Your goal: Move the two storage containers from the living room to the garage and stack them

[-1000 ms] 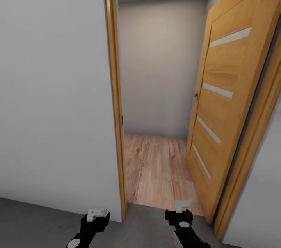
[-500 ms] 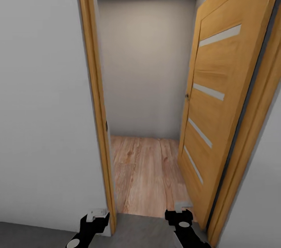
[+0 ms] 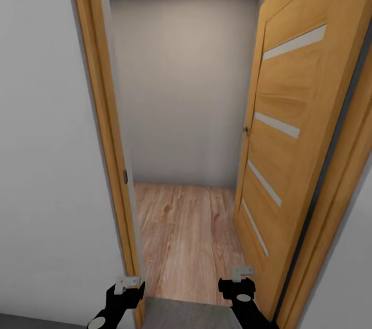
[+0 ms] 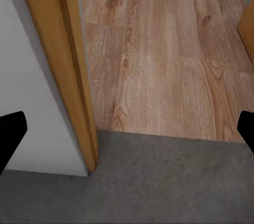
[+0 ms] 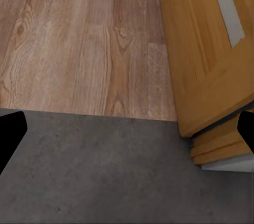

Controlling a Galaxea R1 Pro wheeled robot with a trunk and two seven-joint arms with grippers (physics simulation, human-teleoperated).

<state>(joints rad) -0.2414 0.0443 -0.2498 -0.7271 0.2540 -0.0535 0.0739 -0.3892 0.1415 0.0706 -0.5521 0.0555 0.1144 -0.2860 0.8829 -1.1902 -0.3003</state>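
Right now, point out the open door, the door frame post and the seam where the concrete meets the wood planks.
open door (image 3: 281, 163): head view, middle of its wooden panel.
door frame post (image 4: 71, 65): left wrist view, its wooden face.
concrete-to-wood seam (image 5: 90, 114): right wrist view, edge of the planks.

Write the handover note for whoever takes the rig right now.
Left gripper: open, empty.
Right gripper: open, empty.
Position: at an open wooden door, on the grey concrete floor, facing a small space with a wood-plank floor. The left door frame is close to the left arm.
Containers: neither is held; none appears in these views.
Done: nothing can be confirmed.
Left: fetch both containers, then stack them on the garage floor.
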